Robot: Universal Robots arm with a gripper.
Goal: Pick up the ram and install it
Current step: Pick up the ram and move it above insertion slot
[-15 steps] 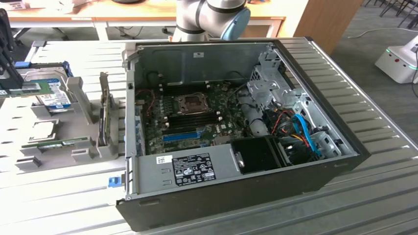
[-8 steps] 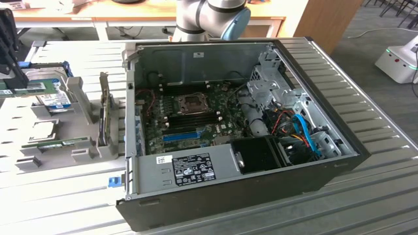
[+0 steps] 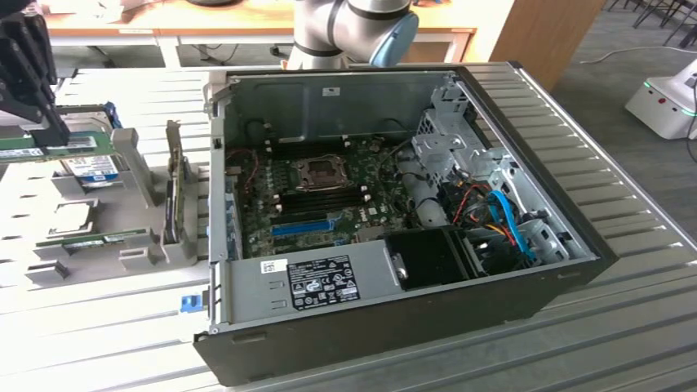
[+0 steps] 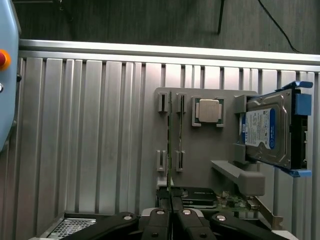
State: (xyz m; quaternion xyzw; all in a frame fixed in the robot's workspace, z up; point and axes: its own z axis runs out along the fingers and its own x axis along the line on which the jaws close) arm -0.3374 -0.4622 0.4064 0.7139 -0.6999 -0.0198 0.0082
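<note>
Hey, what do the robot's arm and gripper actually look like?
The arm is a silver-grey tube with rounded joints and a light blue cap. The gripper is black, with linked bars pinned by silver rivets, narrowing to slim jaws.

Slatted table (image 3: 610, 327) with computer case (image 3: 436, 327), rack (image 4: 205, 150)

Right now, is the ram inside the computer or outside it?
Outside. The fingers are closed on the ram at the grey holder, at the exterior view's left of the open computer case.
</note>
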